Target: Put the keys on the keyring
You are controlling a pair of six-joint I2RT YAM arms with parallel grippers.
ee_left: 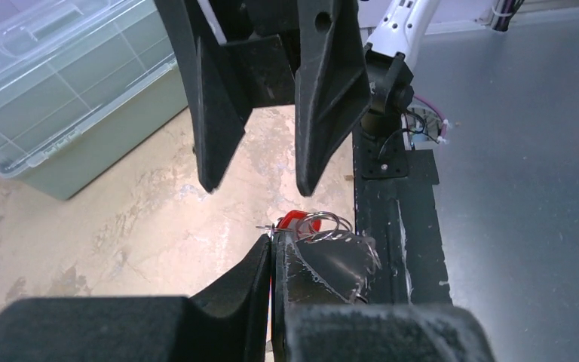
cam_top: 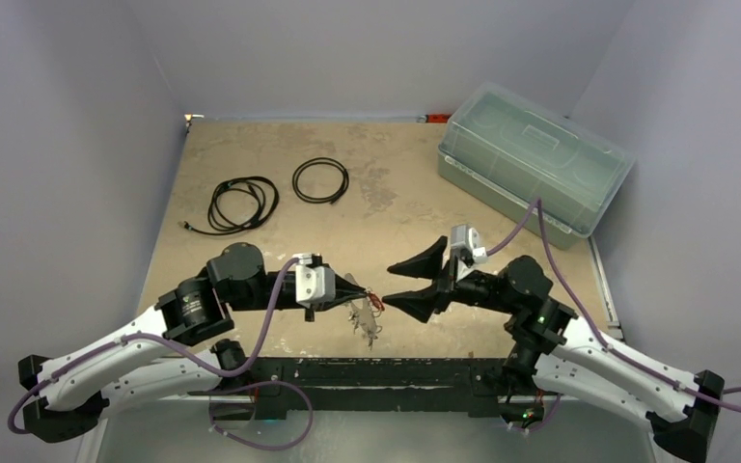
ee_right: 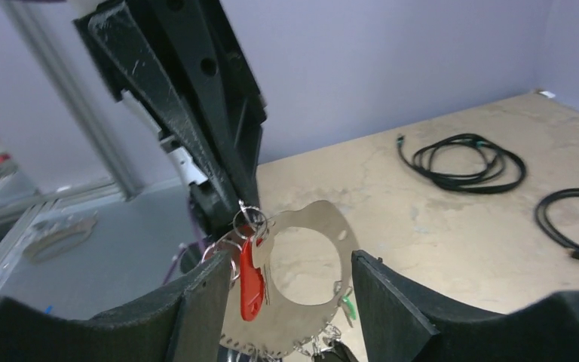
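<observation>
Hanging from the left hand (ee_right: 243, 202) in the middle of the right wrist view, the keyring (ee_right: 332, 222) is a thin, flat oval loop of pale silvery metal. It has a bumpy, toothed outer edge and a wide open centre. The left hand's matt black, wedge-shaped fingers are pressed together on its upper left edge, where a few small wire rings gather. A red key (ee_right: 250, 279) with a smooth, glossy head dangles just below that pinch, against the loop. A green key (ee_right: 347, 305), only partly seen, hangs at the loop's lower right. The right hand (ee_right: 290, 260) stands apart, its two black, scuffed fingers at the bottom of that frame flanking the loop with no visible touch.

In the top view the bunch sits in the lower middle of the frame, just under the left hand's tip and near the front edge of the tabletop (cam_top: 396, 217), a tan, mottled board. The right hand's tapered fingers point at it from the right. A translucent, pale green plastic box (cam_top: 531, 164) with a ribbed lid lies at the upper right. Two black cable coils (cam_top: 243, 204) lie at the upper left. A pale marking on the left arm's round black joint housing (cam_top: 191, 304) is too small to read.
</observation>
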